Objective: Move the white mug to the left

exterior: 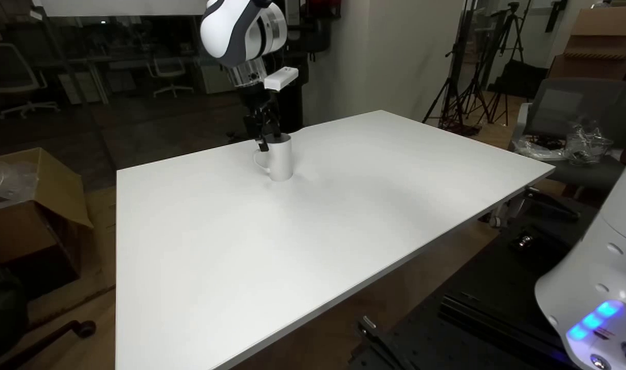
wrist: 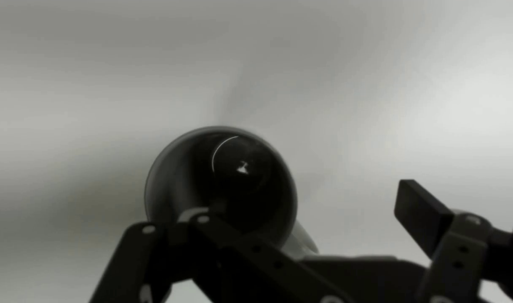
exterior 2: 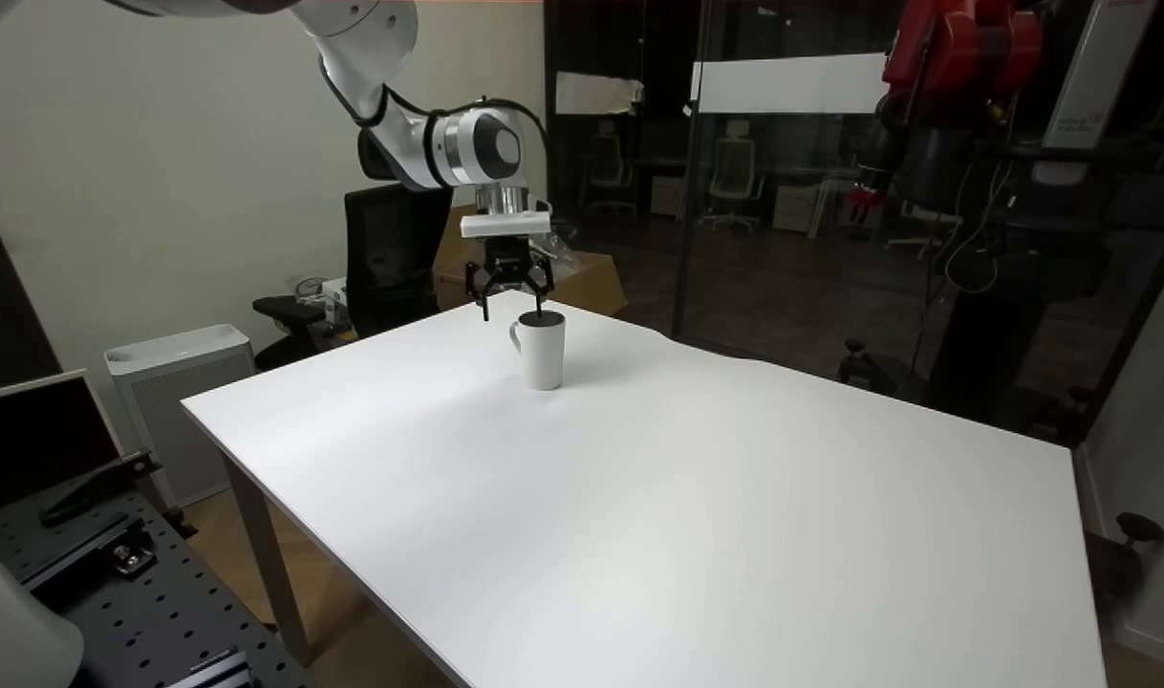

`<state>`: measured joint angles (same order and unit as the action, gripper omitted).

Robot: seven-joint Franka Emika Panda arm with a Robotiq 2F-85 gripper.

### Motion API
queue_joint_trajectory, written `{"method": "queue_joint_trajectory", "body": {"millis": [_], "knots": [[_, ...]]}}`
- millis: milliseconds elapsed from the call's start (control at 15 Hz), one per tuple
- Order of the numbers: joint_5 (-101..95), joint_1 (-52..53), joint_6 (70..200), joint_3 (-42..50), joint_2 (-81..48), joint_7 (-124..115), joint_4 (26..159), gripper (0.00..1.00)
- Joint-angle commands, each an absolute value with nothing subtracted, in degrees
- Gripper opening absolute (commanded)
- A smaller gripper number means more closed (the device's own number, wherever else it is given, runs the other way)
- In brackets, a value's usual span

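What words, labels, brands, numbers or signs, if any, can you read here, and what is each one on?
No text can be read.
White robot base: what may be small print beside the blue lights, too small to read.
Grey upright panel: a faint marking, too blurred to read.
White mug: no writing on the sides shown.

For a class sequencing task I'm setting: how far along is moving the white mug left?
Looks done: the approach, gripping, moving left; the gripper is at the white mug. Seemingly in hand: letting go and backing away; the jaws stand open, one at the mug's opening, one outside near the handle. Remaining: only getting clear; the mug stands ungripped, upright on the table.
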<state>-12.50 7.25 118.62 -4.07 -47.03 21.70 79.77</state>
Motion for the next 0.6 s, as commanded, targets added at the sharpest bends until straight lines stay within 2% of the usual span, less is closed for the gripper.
{"method": "queue_joint_trajectory", "body": {"millis": [0, 533], "knots": [[-11.80, 6.69, 114.65, -5.77, -43.07, 22.95, 80.80, 1.00], [-12.69, 7.05, 116.32, -5.23, -46.10, 22.17, 79.59, 1.00]]}}
